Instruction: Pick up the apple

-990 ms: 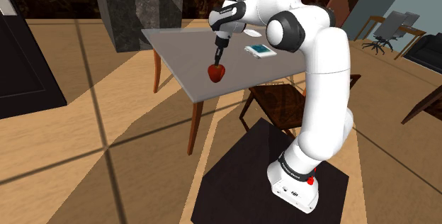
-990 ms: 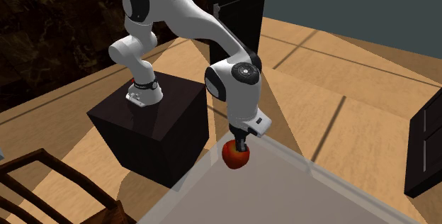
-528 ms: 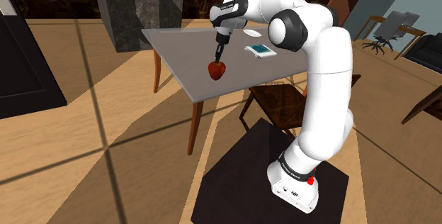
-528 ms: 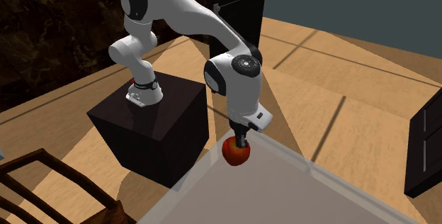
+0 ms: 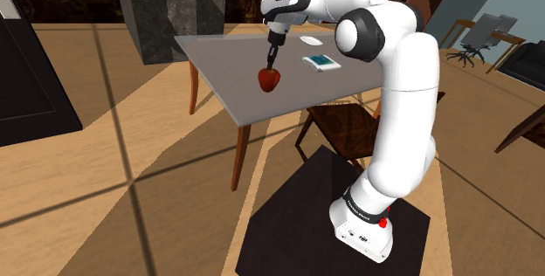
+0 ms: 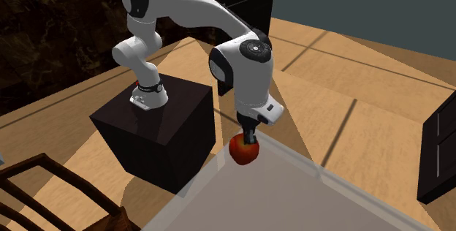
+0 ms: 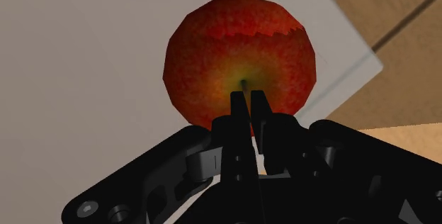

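A red apple with a yellowish patch round its stem hangs above the grey table, near the table's front edge. My black gripper points straight down and is shut on the apple's thin stem. From the second exterior view the apple dangles under the gripper, clear of the table surface. Along the hand, the two fingers press together on the stem just above the apple.
A small tablet-like device and a white dish lie on the table behind the apple. A wooden chair stands between the table and my dark stand. Another chair back is near the table in the second exterior view.
The gripper has risen with the apple hanging from it, so the apple now sits higher above the table. The arm's wrist lifted too.
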Controlling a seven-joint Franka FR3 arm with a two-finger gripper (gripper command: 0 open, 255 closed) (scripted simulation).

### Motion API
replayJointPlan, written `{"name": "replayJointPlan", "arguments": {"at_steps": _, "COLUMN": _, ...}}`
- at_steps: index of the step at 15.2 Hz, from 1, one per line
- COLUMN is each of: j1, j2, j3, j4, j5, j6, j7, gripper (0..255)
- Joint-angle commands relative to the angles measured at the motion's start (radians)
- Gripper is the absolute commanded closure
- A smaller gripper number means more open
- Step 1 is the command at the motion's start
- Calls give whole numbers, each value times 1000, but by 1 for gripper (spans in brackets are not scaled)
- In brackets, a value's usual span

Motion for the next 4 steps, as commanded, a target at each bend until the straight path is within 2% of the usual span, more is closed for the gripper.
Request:
{"name": "replayJointPlan", "arguments": {"at_steps": 1, "j1": 0, "j2": -7, "j3": -2, "j4": 19, "j5": -4, "j6": -26, "j7": 5, "gripper": 255}}
{"name": "replayJointPlan", "arguments": {"at_steps": 4, "j1": 0, "j2": -11, "j3": -3, "j4": 29, "j5": -6, "j6": -39, "j7": 7, "gripper": 255}}
